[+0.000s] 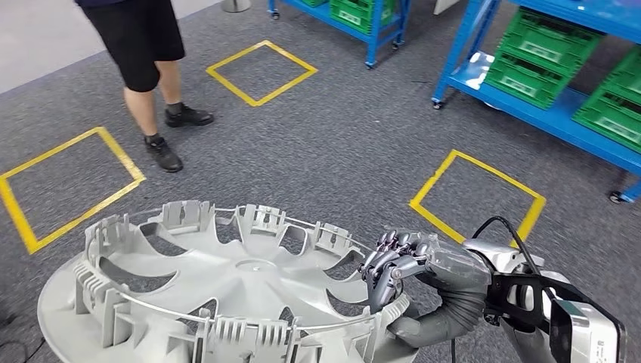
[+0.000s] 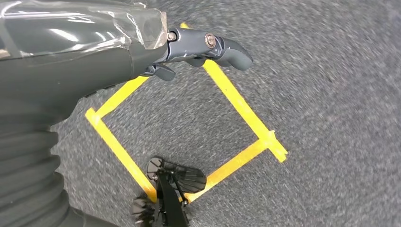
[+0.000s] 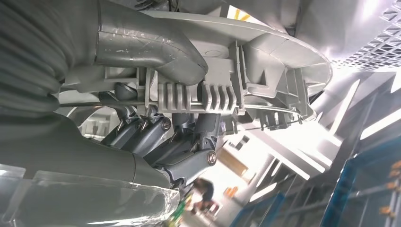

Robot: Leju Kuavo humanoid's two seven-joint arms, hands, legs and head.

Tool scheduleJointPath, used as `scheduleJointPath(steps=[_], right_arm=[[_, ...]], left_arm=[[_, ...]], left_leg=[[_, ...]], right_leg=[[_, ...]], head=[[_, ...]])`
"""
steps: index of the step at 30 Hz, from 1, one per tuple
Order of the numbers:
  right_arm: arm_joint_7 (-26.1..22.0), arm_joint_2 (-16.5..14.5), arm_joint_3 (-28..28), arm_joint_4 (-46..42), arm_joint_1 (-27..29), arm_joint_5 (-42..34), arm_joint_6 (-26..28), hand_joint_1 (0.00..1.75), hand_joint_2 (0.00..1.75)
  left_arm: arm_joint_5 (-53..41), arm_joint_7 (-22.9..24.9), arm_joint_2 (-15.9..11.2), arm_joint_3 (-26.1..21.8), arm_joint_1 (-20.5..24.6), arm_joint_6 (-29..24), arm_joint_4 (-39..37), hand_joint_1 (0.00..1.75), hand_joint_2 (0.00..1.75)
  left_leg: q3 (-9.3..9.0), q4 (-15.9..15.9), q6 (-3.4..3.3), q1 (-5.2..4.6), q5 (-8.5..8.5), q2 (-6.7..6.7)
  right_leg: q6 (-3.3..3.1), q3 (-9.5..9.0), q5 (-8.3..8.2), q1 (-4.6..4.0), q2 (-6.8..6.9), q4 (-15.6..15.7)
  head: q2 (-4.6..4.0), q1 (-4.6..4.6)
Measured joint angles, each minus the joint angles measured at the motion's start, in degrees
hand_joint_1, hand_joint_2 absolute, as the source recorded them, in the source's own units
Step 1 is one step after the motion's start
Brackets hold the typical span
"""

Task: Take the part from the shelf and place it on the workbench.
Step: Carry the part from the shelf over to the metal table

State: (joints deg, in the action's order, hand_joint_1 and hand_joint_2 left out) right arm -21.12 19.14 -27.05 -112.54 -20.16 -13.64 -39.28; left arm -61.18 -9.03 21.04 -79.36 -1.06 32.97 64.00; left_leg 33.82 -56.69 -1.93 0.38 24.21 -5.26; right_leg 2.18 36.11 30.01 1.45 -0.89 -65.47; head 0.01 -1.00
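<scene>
The dark fingers [image 1: 387, 261] of the right hand [image 1: 412, 283] curl over the rim of the big, round, grey plastic wheel cover [image 1: 227, 295], and the thick grey thumb [image 3: 151, 47] presses on the other side of the rim. So the right hand is pinching the edge tight. The wheel cover is up in the air in front of the robot, lying nearly flat with its ribbed inside facing up.

It looks light and stiff, but thin. The little clips [image 1: 257, 219] around the edge could snap, so the rim between them is the best place to hold. Held at just one edge, the wide cover may tip or slip.

The left hand [image 2: 203, 49] hangs over the grey carpet [image 2: 331, 94] and holds nothing; its fingers look mostly straight.

A person [image 1: 147, 68] in black shorts stands well apart.
</scene>
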Motion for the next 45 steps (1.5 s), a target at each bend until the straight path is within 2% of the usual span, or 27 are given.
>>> scheduleJointPath(steps=[2, 3, 5, 7, 9, 11, 12, 13, 14, 16, 18, 21, 23, 25, 27, 28, 29, 31, 32, 34, 36, 38, 40, 42, 43, 44, 45], right_arm=[[0.11, 0.02, -0.39, 0.19, -0.45, -0.23, 0.02, 1.66, 1.75], [0.2, -0.01, -0.6, 0.25, -0.64, -0.37, 0.04, 1.66, 1.75], [0.6, -0.09, -1.06, 0.3, -1.02, -0.58, 0.22, 1.66, 1.75], [1.07, -0.21, -1.49, 0.3, -1.37, -0.77, 0.45, 1.66, 1.75], [1.3, -0.28, -1.87, 0.31, -1.5, -0.96, 0.58, 1.66, 1.75], [1.39, -0.28, -2.2, 0.34, -1.49, -1.09, 0.67, 1.66, 1.75], [1.43, -0.29, -2.36, 0.37, -1.49, -1.13, 0.71, 1.66, 1.75], [1.45, -0.29, -2.5, 0.39, -1.49, -1.16, 0.72, 1.66, 1.75], [1.47, -0.29, -2.62, 0.42, -1.5, -1.19, 0.72, 1.66, 1.75], [1.47, -0.28, -2.76, 0.43, -1.49, -1.24, 0.7, 1.66, 1.75], [1.38, -0.25, -2.79, 0.46, -1.44, -1.33, 0.66, 1.66, 1.75], [1.04, -0.23, -2.83, 0.67, -1.34, -1.43, 0.62, 1.66, 1.75], [0.89, -0.19, -2.81, 0.79, -1.31, -1.46, 0.6, 1.66, 1.75], [0.81, 0.0, -2.81, 0.98, -1.11, -1.48, 0.57, 1.66, 1.75], [0.8, 0.19, -2.81, 1.23, -0.86, -1.46, 0.57, 1.66, 1.75], [0.8, 0.23, -2.83, 1.32, -0.78, -1.45, 0.57, 1.66, 1.75], [0.8, 0.26, -2.83, 1.37, -0.76, -1.44, 0.57, 1.66, 1.75], [0.79, 0.35, -2.84, 1.43, -0.75, -1.44, 0.56, 1.66, 1.75], [0.76, 0.39, -2.84, 1.48, -0.76, -1.44, 0.53, 1.66, 1.75], [0.46, 0.37, -2.85, 1.62, -0.78, -1.41, 0.46, 1.66, 1.75], [-0.35, 0.31, -2.84, 1.85, -0.88, -1.28, 0.4, 1.66, 1.75], [-1.51, 0.24, -2.81, 2.1, -0.8, -0.96, 0.31, 1.66, 1.75], [-2.57, 0.22, -2.73, 2.3, -0.5, -0.52, 0.19, 1.66, 1.75], [-3.17, 0.19, -2.68, 2.44, -0.16, -0.01, -0.02, 1.66, 1.75], [-3.29, 0.12, -2.69, 2.5, -0.04, 0.37, -0.13, 1.66, 1.75], [-3.34, 0.03, -2.72, 2.51, 0.03, 0.94, -0.2, 1.66, 1.75], [-3.36, -0.06, -2.76, 2.48, 0.03, 1.77, -0.2, 1.66, 1.75]], left_arm=[[0.03, 0.08, 0.03, -0.23, 0.0, -0.16, -0.51, 0.0, 1.75], [0.04, 0.14, 0.03, -0.37, -0.04, -0.28, -0.77, 0.0, 1.75], [0.05, 0.29, 0.03, -0.71, -0.19, -0.63, -1.24, 0.0, 1.75], [0.27, 0.4, -0.01, -0.96, -0.27, -0.97, -1.6, 0.0, 1.75], [0.88, 0.54, -0.09, -0.99, -0.17, -1.15, -1.8, 0.0, 1.75], [1.57, 0.73, -0.15, -0.95, -0.08, -1.22, -1.96, 0.0, 1.75], [1.78, 0.83, -0.16, -0.94, -0.08, -1.25, -2.07, 0.0, 1.75], [1.96, 0.91, -0.17, -0.93, -0.1, -1.27, -2.16, 0.0, 1.75], [2.17, 0.99, -0.19, -0.94, -0.13, -1.29, -2.26, 0.0, 1.75], [2.74, 1.13, -0.28, -0.94, -0.11, -1.3, -2.39, 0.0, 1.75], [3.21, 1.23, -0.33, -0.89, -0.03, -1.27, -2.54, 0.0, 1.75], [3.6, 1.27, -0.31, -0.84, -0.26, -1.41, -2.86, 0.0, 1.75], [3.7, 1.27, -0.23, -0.84, -0.34, -1.63, -3.03, 0.0, 1.75], [3.74, 1.27, -0.16, -0.79, -0.18, -1.78, -3.27, 0.0, 1.75], [3.74, 1.27, -0.08, -0.74, -0.11, -1.8, -3.57, 0.0, 1.75], [3.74, 1.27, -0.02, -0.74, -0.14, -1.8, -3.7, 0.0, 1.75], [3.74, 1.28, 0.01, -0.75, -0.17, -1.8, -3.81, 0.0, 1.75], [3.74, 1.29, 0.05, -0.75, -0.22, -1.81, -3.94, 0.0, 1.75], [3.75, 1.37, 0.04, -0.76, -0.23, -1.91, -3.97, 0.0, 1.75], [3.75, 1.69, 0.01, -0.77, -0.42, -2.33, -3.98, 0.0, 1.75], [3.82, 2.15, -0.1, -0.77, -0.85, -2.83, -3.87, 0.0, 1.75], [4.27, 2.47, -0.26, -0.72, -1.12, -2.78, -3.41, 0.0, 1.75], [4.96, 2.67, -0.42, -0.65, -1.11, -2.06, -2.46, 0.0, 1.75], [5.56, 2.75, -0.49, -0.61, -1.09, -1.16, -1.5, 0.0, 1.75], [5.78, 2.75, -0.49, -0.6, -1.11, -0.83, -1.14, 0.0, 1.75], [5.91, 2.7, -0.5, -0.6, -1.13, -0.54, -0.83, 0.0, 1.75], [5.97, 2.53, -0.52, -0.57, -1.15, -0.33, -0.57, 0.0, 1.75]], left_leg=[[0.42, -0.76, 0.72, -0.05, 0.37, -1.43], [0.69, -0.98, 1.08, -0.05, 0.45, -1.91], [1.08, -1.06, 1.69, 0.11, 0.36, -2.52], [1.82, -2.35, 2.28, 0.13, 1.13, -0.35], [4.47, -7.87, 2.77, 0.1, 4.09, 3.36], [8.35, -15.71, 2.98, 0.28, 7.35, 4.81], [9.43, -17.79, 2.98, 0.32, 7.76, 4.98], [9.46, -17.74, 2.9, 0.32, 7.18, 5.1], [8.14, -15.11, 2.66, 0.26, 5.62, 5.44], [3.77, -6.84, 1.81, -0.21, 2.41, 7.64], [1.37, -2.06, 1.04, -0.84, 1.29, 9.42], [0.88, -0.86, 0.4, -1.01, 0.97, 7.85], [-0.28, 0.58, -0.09, -0.58, 0.16, 6.34], [-0.75, 1.21, -0.35, -0.34, -0.3, 4.69], [-0.61, 1.15, -0.38, -0.33, -0.33, 2.8], [-0.6, 1.07, -0.35, -0.29, -0.31, 1.86], [-0.6, 0.91, -0.25, -0.22, -0.25, 0.93], [-0.5, 0.28, 0.27, -0.09, 0.09, -0.89], [-0.3, -0.14, 0.63, -0.11, 0.33, -1.67], [0.26, -0.62, 1.27, -0.12, 0.55, -2.72], [0.69, -0.74, 1.79, 0.08, 0.6, -3.04], [1.81, -2.91, 2.35, 0.06, 1.78, -0.1], [5.06, -9.38, 2.76, 0.07, 4.78, 3.81], [8.94, -16.54, 2.9, 0.26, 7.32, 4.9], [9.78, -17.83, 2.87, 0.27, 7.31, 5.0], [9.37, -16.73, 2.73, 0.25, 6.23, 5.15], [7.71, -13.42, 2.44, 0.15, 4.39, 5.66]], right_leg=[[-0.01, -2.74, -2.48, 0.22, -1.25, 6.18], [-0.46, -3.18, -2.84, 0.13, -1.51, 7.21], [-1.47, -3.18, -3.0, -0.14, -0.63, 7.15], [-2.18, -3.28, -3.12, -0.1, 0.28, 7.26], [-2.76, -3.41, -3.0, -0.26, 1.35, 7.33], [-3.11, -3.43, -2.82, -0.58, 2.64, 7.33], [-3.2, -3.46, -2.75, -0.7, 3.35, 7.33], [-3.28, -3.51, -2.67, -0.83, 4.03, 7.33], [-3.35, -3.59, -2.59, -0.98, 4.7, 7.33], [-3.35, -3.86, -2.38, -1.34, 5.94, 7.39], [-3.07, -4.07, -2.18, -1.59, 7.15, 7.51], [-2.31, -4.54, -1.91, -1.58, 8.55, 7.87], [-2.12, -3.93, -0.7, -1.42, 5.98, 5.9], [-2.35, -0.64, 2.08, -1.15, 2.37, -0.78], [-2.19, 3.01, 4.04, -0.97, 1.28, -7.29], [-1.78, 3.57, 3.76, -0.86, 1.16, -7.85], [-1.19, 2.96, 2.5, -0.69, 1.0, -6.0], [-0.1, -0.43, -1.16, -0.13, -0.56, 1.79], [-0.07, -1.9, -2.51, 0.05, -1.32, 5.01], [-0.85, -2.97, -3.36, -0.07, -1.95, 7.28], [-1.72, -3.07, -3.51, -0.25, -0.93, 7.37], [-2.52, -3.36, -3.45, -0.18, 0.18, 7.52], [-3.23, -3.6, -3.2, -0.38, 1.49, 7.57], [-3.59, -3.65, -2.99, -0.69, 2.93, 7.57], [-3.64, -3.7, -2.87, -0.81, 3.66, 7.57], [-3.68, -3.81, -2.74, -0.93, 4.38, 7.57], [-3.68, -3.99, -2.59, -1.06, 5.09, 7.57]], head=[[0.0, 0.04], [-0.01, 0.03], [0.0, 0.03], [0.0, -0.09], [0.0, -0.34], [0.0, -0.44], [0.0, -0.44], [-0.01, -0.44], [0.0, -0.45], [-0.01, -0.41], [0.0, -0.38], [0.01, -0.36], [0.01, -0.22], [-0.01, -0.02], [-0.01, 0.08], [-0.01, 0.08], [-0.01, 0.08], [-0.01, 0.1], [-0.01, 0.12], [-0.01, 0.14], [-0.01, 0.15], [-0.01, -0.09], [-0.01, -0.37], [-0.01, -0.4], [-0.01, -0.42], [-0.01, -0.43], [-0.01, -0.43]])
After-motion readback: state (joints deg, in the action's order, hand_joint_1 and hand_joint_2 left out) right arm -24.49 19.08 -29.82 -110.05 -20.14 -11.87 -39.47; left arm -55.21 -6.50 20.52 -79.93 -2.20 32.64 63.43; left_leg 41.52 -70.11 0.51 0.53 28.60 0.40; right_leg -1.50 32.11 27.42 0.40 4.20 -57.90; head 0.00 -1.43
